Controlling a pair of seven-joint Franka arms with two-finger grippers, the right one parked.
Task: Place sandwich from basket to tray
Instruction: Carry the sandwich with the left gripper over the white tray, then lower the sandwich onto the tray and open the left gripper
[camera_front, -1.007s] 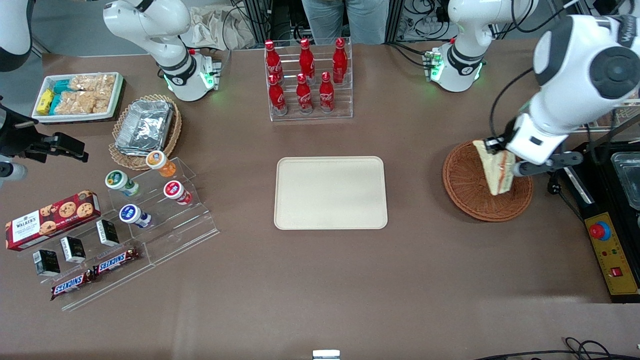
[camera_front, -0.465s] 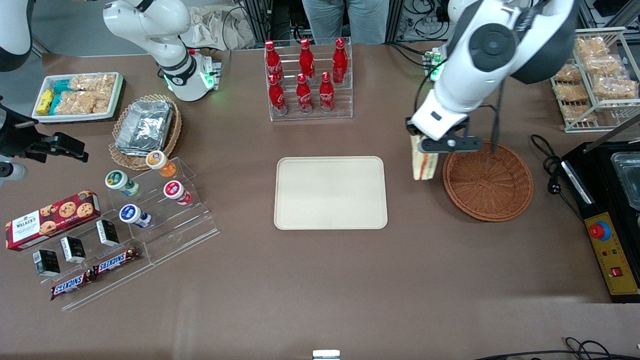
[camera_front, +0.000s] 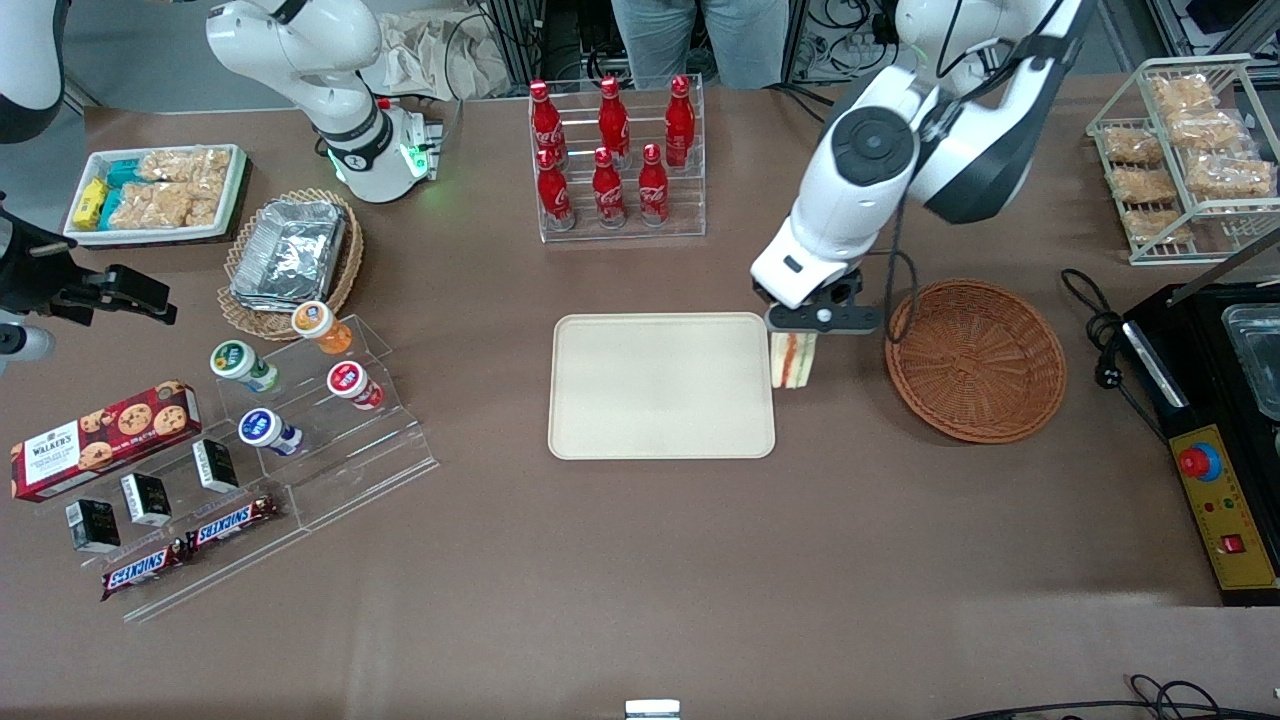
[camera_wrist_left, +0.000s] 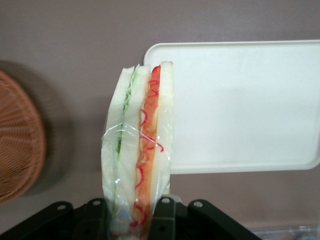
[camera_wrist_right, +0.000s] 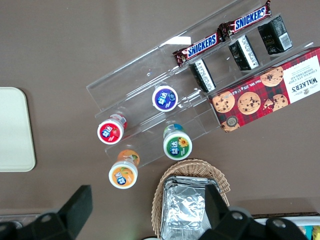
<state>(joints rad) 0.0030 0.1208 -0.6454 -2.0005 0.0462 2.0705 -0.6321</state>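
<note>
My left gripper (camera_front: 795, 335) is shut on the sandwich (camera_front: 793, 362), a plastic-wrapped white-bread wedge with orange-red and green filling. It hangs above the table between the cream tray (camera_front: 660, 385) and the round reddish-brown basket (camera_front: 975, 360), right beside the tray's edge. In the left wrist view the sandwich (camera_wrist_left: 137, 150) stands on edge between the black fingers (camera_wrist_left: 165, 217) of the gripper (camera_wrist_left: 131, 220), with the tray (camera_wrist_left: 240, 105) beside it and the basket (camera_wrist_left: 17, 140) toward the other way. The basket holds nothing.
A clear rack of red cola bottles (camera_front: 610, 150) stands farther from the camera than the tray. A tan basket with foil container (camera_front: 290, 255), yoghurt cups (camera_front: 290, 375), cookie box and Snickers bars lie toward the parked arm's end. A wire rack of snacks (camera_front: 1185, 150) and black appliance (camera_front: 1230, 370) are at the working arm's end.
The gripper carried the sandwich up out of the basket and sideways toward the tray; it now hangs at the tray's edge. The basket is left empty.
</note>
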